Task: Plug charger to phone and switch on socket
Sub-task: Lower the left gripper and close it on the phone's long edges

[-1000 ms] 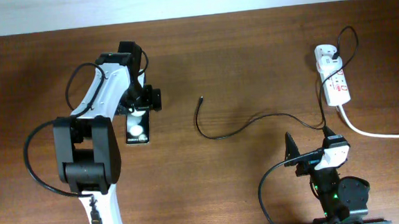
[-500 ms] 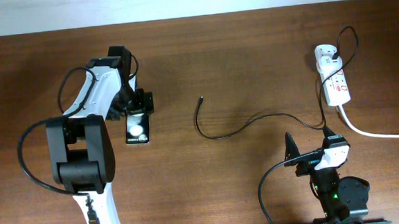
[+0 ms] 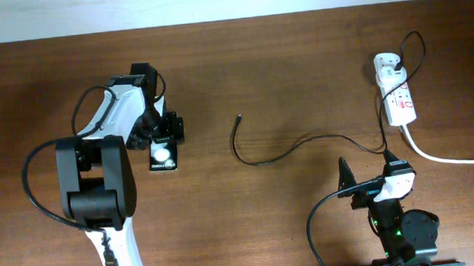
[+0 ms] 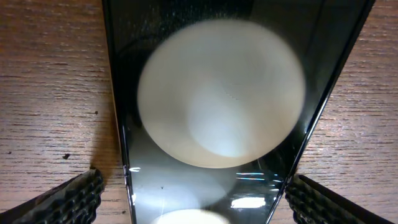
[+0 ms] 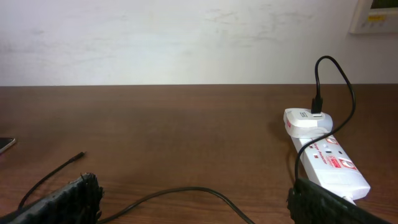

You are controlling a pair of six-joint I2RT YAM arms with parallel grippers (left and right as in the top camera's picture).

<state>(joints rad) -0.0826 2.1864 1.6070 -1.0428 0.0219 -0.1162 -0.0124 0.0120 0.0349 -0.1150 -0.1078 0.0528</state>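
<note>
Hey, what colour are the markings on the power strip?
Red, printed on the white power strip. They show best in the right wrist view.

Overhead, the table is evenly and brightly lit, with only soft shadows. At my left wrist, the phone screen mirrors a large, blurred white glare disc, while the wood grain beside it is sharp. My right wrist view is clear, its wall bright.

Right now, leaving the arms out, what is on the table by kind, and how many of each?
Phone: 1
Charger cable: 1
Power strip: 1
Total: 3
</note>
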